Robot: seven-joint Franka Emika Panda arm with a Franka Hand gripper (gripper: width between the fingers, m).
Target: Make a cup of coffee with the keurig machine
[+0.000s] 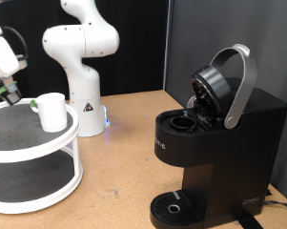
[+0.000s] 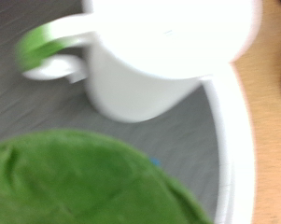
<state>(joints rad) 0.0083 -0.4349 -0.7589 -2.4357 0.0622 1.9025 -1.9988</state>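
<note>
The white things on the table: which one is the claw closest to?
The cup on the round shelf. The claw is right beside it; the white robot base stands farther off.

We counted one white cup (image 1: pixel 52 111), one black keurig machine (image 1: pixel 215 157), one two-tier white stand (image 1: pixel 33 181), one robot arm (image 1: pixel 81 52).

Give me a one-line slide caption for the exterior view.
Tool at the white cup on the tiered stand; keurig machine waits, lid raised.
</note>
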